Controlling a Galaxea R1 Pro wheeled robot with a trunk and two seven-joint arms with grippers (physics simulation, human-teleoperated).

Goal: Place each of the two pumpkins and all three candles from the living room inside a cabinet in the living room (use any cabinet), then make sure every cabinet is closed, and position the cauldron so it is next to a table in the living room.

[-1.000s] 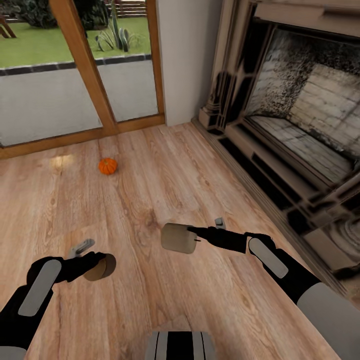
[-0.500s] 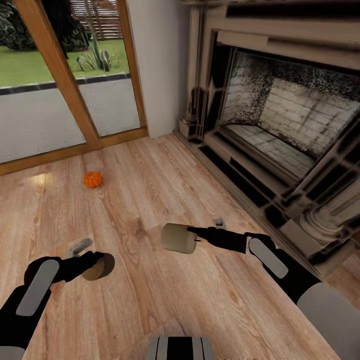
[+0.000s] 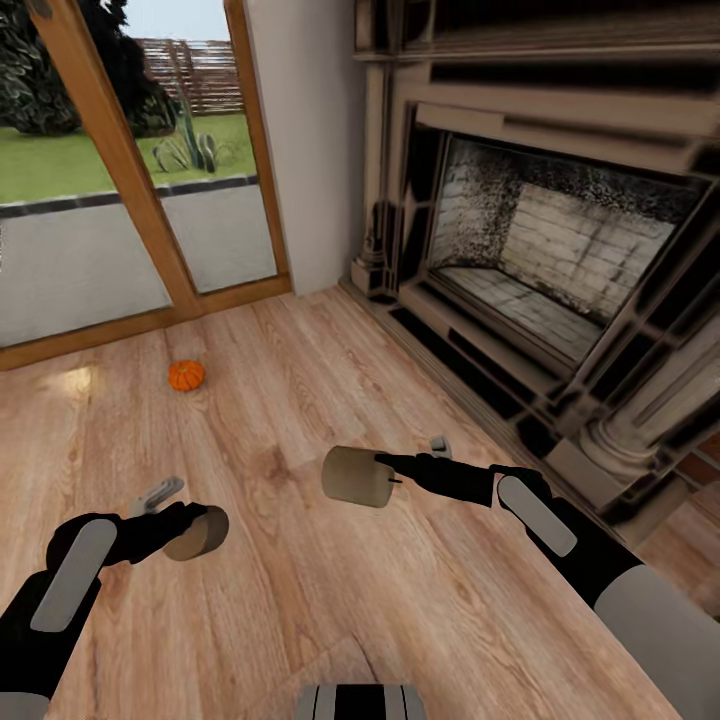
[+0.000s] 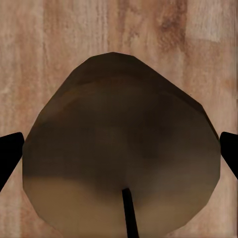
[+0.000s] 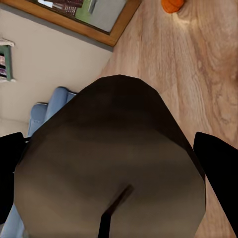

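Nearest, both arms reach forward over the plank floor (image 3: 330, 600). The left end effector (image 3: 200, 530) is pinched on a tan cylindrical candle (image 3: 197, 533), held low at the near left; in the left wrist view that candle (image 4: 121, 163) sits between the two dark fingertips (image 4: 10, 153), its wick end facing the camera. The right end effector (image 3: 385, 475) is likewise clamped on a second, paler candle (image 3: 357, 476), carried a little farther out and toward the middle; in the right wrist view this candle (image 5: 111, 163) lies between the black fingers (image 5: 218, 168), wick toward the lens.

Farther out on the left, one small orange pumpkin (image 3: 186, 375) sits alone on the floor, well apart from both arms and near the glass door (image 3: 120, 230) with its wooden frame; it also shows at the edge of the right wrist view (image 5: 172, 5). On the far right stands a stone fireplace (image 3: 540, 260) with a brick-lined firebox. Between door and fireplace rises a pale wall section (image 3: 305, 140). Beyond the glass lie paving and lawn.
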